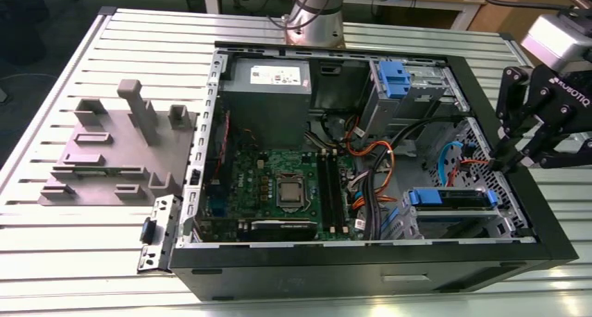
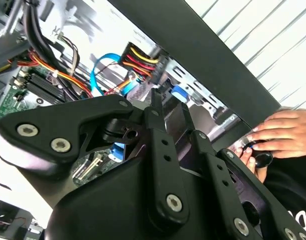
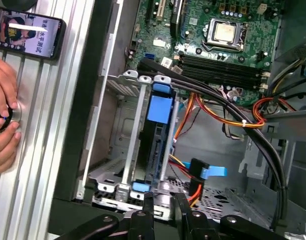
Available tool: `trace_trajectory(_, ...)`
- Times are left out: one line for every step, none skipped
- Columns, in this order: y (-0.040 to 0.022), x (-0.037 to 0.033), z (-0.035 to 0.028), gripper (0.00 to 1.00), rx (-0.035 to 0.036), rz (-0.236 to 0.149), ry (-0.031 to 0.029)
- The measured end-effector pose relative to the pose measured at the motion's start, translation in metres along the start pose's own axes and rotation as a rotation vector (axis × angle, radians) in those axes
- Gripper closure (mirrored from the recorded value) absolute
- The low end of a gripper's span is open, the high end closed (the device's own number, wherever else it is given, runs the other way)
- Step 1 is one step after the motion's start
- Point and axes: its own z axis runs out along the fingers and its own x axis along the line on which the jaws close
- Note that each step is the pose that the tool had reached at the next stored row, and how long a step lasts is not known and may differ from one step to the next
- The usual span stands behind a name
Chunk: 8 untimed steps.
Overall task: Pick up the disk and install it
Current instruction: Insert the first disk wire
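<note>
Crowding the case, cables (image 3: 228, 105) run beside the disk (image 3: 158, 130) seated in its bay. The tool (image 1: 511, 166) hovers above, fingers partly open, empty.

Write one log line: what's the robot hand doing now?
hand: over case edge, exterior view's right, holding nothing | disk: in drive cage, blue rails showing | person's hand: on table beside case

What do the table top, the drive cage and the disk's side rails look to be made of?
Table top: ribbed metal, likely aluminium, pale with a soft sheen. Drive cage: thin stamped sheet metal, bare grey, with folded edges. Disk rails: blue, smooth, probably moulded plastic.
</note>
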Motion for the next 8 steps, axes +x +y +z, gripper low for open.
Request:
trace_trajectory(-0.0004, -0.0021, 0.0, 0.69, 0.0, -0.001, 0.0001)
trace_trajectory(-0.0008, -0.0043, 0.0, 0.69, 0.0001, -0.003, 0.0002)
trace_trajectory(-0.0011, -0.0062, 0.0001, 0.69, 0.0002, -0.004, 0.0002)
trace_trajectory(-0.0014, -0.0078, 0.0001, 0.69, 0.0003, -0.005, 0.0003)
trace_trajectory(-0.0017, -0.0093, 0.0001, 0.69, 0.0003, -0.006, 0.0003)
trace_trajectory(-0.0019, -0.0104, 0.0002, 0.69, 0.0004, -0.007, 0.0003)
trace_trajectory(-0.0021, -0.0113, 0.0003, 0.69, 0.0004, -0.008, 0.0003)
trace_trajectory(-0.0022, -0.0122, 0.0003, 0.69, 0.0005, -0.008, 0.0003)
